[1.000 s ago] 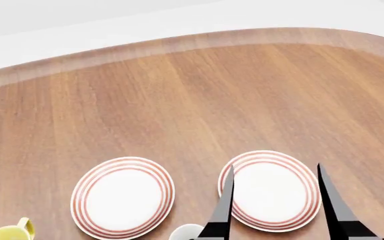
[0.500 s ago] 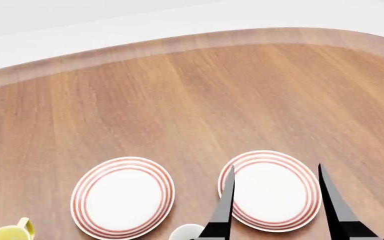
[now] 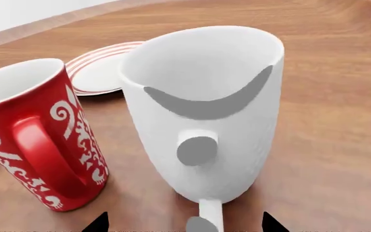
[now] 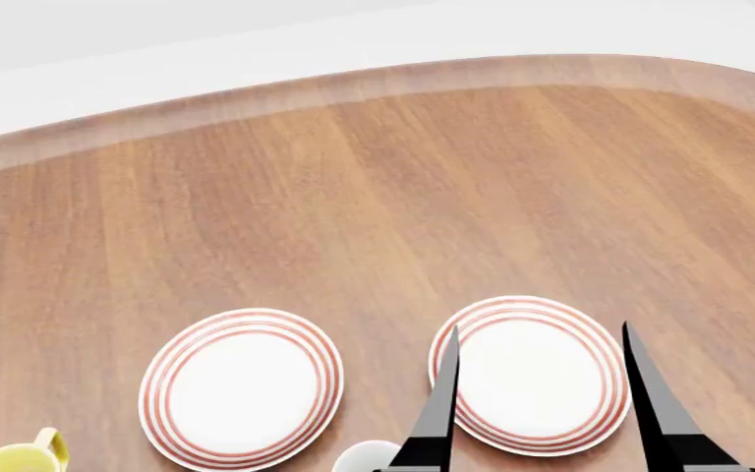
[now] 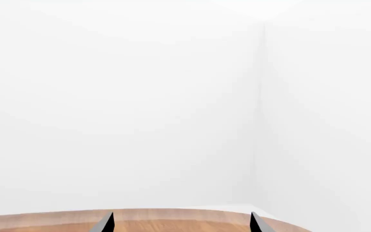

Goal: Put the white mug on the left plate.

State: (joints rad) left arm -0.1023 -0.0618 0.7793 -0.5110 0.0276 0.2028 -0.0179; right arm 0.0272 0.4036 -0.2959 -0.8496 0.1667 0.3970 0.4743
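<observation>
- Your left wrist view shows the white mug (image 3: 205, 111) upright on the wooden table (image 3: 340, 96), handle toward the camera, with the red mug (image 3: 37, 135) just beside it. The head view catches only the white mug's rim (image 4: 367, 457) at the bottom edge.
- One ringed plate (image 3: 98, 70) sits behind the mugs; which one, probably the left plate (image 4: 241, 387), I can't confirm from the wrist.
- Left gripper (image 3: 182, 226): only two dark tips show, spread apart either side of the handle, holding nothing.
- Right gripper (image 4: 542, 393): fingers wide apart, empty, raised over the right plate (image 4: 531, 374). Its wrist view looks level at the white wall (image 5: 121, 96).
- Yellow mug (image 4: 21, 456) sits at the head view's lower left corner.
</observation>
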